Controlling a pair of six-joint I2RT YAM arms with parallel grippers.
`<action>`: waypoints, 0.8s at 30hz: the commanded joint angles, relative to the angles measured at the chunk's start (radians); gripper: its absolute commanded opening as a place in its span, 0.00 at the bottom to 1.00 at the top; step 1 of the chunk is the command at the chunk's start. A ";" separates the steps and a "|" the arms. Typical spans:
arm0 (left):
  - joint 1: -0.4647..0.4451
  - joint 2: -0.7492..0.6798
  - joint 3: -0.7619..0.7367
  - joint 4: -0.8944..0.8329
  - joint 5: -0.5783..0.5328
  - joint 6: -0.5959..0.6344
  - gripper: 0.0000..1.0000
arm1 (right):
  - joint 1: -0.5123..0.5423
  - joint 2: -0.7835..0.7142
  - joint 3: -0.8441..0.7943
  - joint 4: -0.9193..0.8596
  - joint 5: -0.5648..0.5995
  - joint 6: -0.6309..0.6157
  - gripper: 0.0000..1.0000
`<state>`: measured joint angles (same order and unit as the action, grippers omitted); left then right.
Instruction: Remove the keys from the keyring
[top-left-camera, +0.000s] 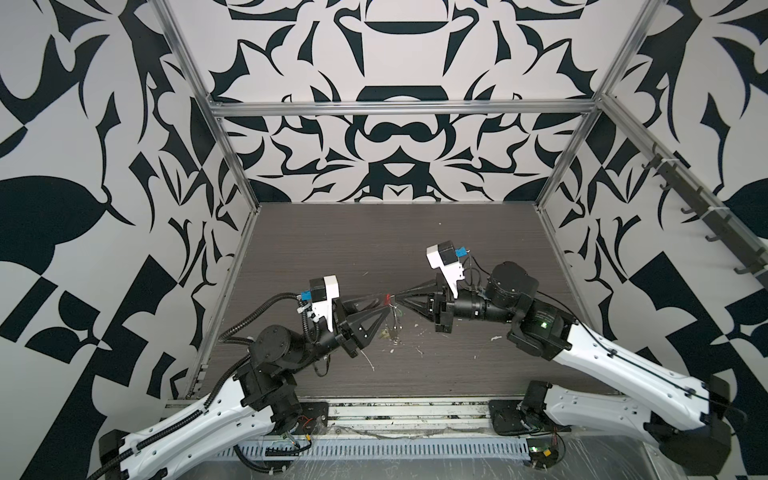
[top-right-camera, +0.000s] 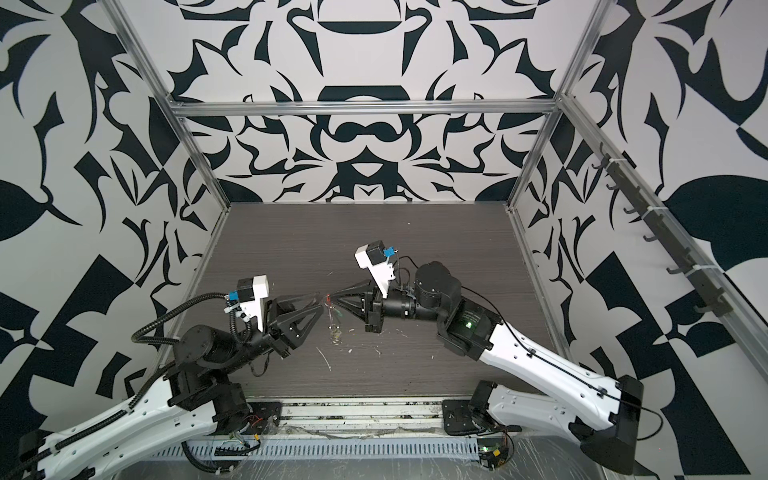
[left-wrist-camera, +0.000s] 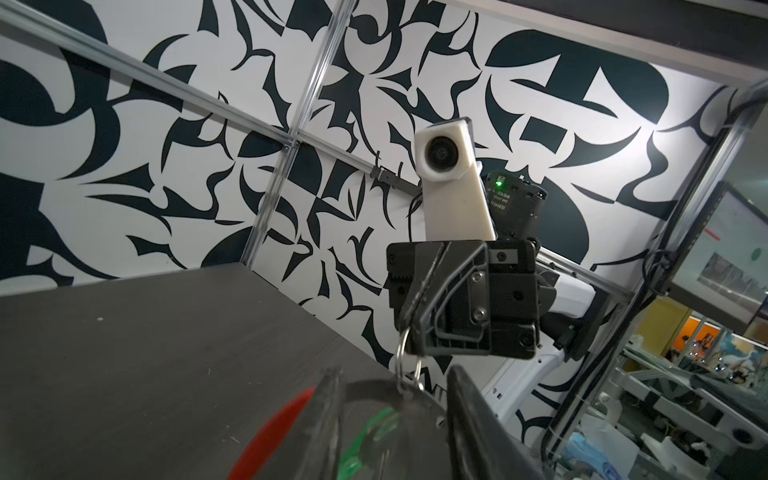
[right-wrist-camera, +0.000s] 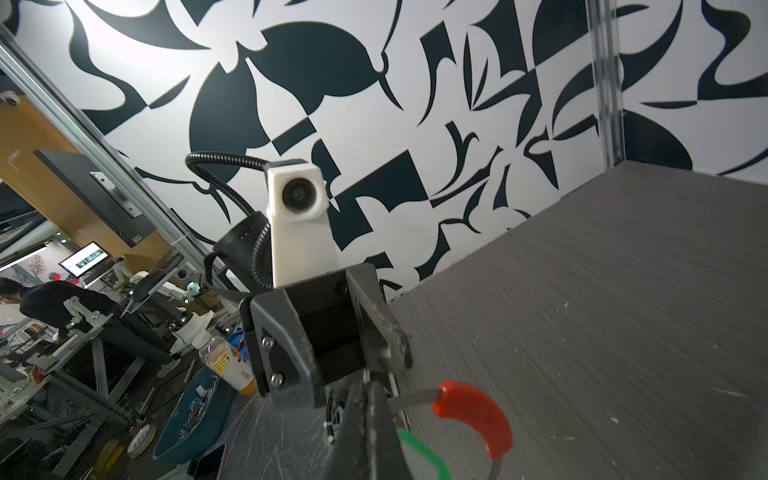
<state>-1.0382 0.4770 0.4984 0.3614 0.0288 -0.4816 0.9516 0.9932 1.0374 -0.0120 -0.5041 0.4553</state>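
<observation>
red-sleeved keyring (right-wrist-camera: 478, 415) pinched in right jaws; left jaws spread; white flecks (top-left-camera: 496, 338) beneath.

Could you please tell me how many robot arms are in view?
2. The left arm comes in from the near-left corner, the right arm from the near-right; none seems hidden.

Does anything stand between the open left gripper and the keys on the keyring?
Nothing visible does. The keys hang below the keyring, which the right gripper pinches. The left gripper is open right beside the keyring.
</observation>
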 joint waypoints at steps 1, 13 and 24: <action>0.000 -0.041 0.071 -0.155 0.015 0.045 0.45 | 0.003 -0.023 0.142 -0.259 -0.003 -0.134 0.00; 0.001 0.121 0.232 -0.347 0.222 0.106 0.47 | 0.005 0.136 0.400 -0.729 -0.084 -0.368 0.00; 0.001 0.190 0.269 -0.406 0.255 0.101 0.28 | 0.007 0.173 0.458 -0.765 -0.083 -0.391 0.00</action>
<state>-1.0382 0.6769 0.7368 -0.0242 0.2623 -0.3851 0.9520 1.1900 1.4380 -0.7898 -0.5667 0.0895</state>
